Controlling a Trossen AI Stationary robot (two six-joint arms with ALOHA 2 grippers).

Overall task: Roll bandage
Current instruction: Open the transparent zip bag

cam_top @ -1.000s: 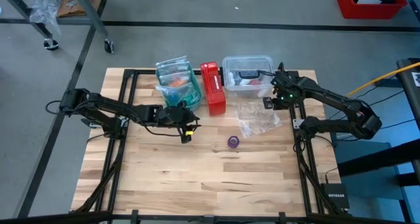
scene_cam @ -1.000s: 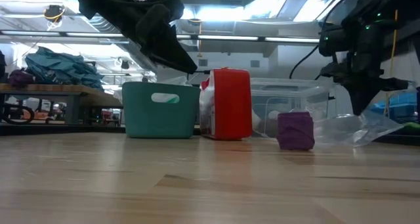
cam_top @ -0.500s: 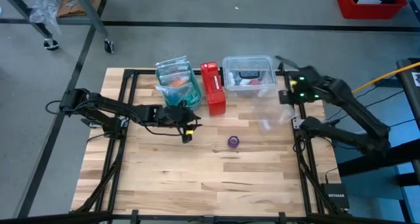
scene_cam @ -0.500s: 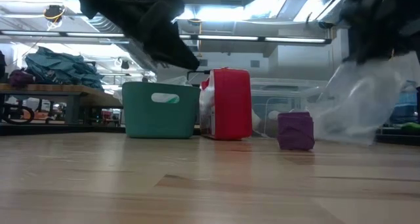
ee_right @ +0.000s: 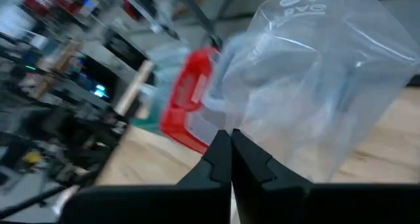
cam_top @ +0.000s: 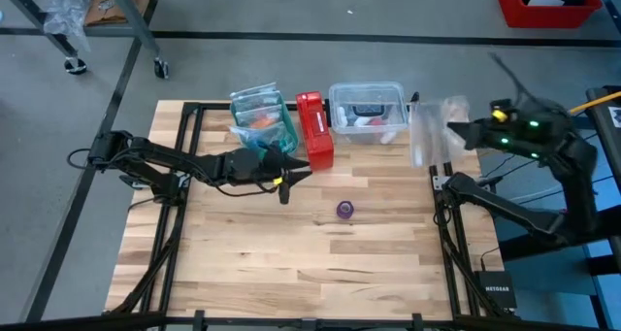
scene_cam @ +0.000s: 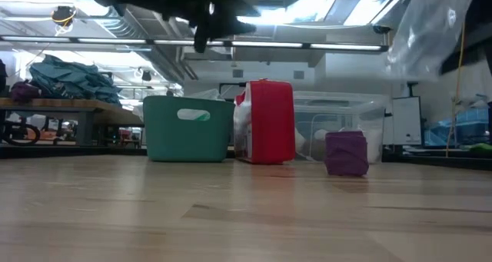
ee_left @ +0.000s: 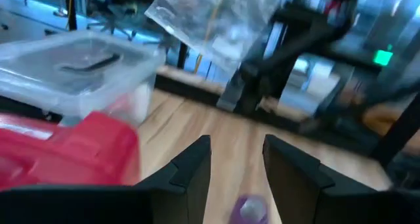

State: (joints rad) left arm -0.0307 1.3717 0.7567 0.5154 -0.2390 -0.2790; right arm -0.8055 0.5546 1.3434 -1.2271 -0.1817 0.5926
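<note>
The bandage (cam_top: 345, 209) is a small purple roll standing on the wooden table right of centre; it also shows in the low view (scene_cam: 346, 153) and the left wrist view (ee_left: 248, 209). My left gripper (cam_top: 303, 168) hovers above the table to the roll's left, near the red box, fingers open (ee_left: 236, 165) and pointing toward the right edge, with nothing between them. My right gripper (cam_top: 454, 132) is raised over the table's right edge, shut on a clear plastic bag (cam_top: 430, 132). My right gripper pinches an edge of the clear plastic bag (ee_right: 241, 122) between its two shut fingers. The bag spreads out beyond the fingertips, crumpled and slack. It is lifted clear of the table and shows high up in the low view (scene_cam: 430, 24).
Along the far edge stand a teal basket (cam_top: 262, 125) holding bags, a red box (cam_top: 314, 129) and a clear lidded container (cam_top: 367, 110). The table's near half is bare wood around the roll.
My right gripper has risen and swung toward the table's right edge, carrying the clear bag up off the table beside the container. My left gripper has tipped up from a slant to nearly level and rolled a little. The bandage has stayed put.
</note>
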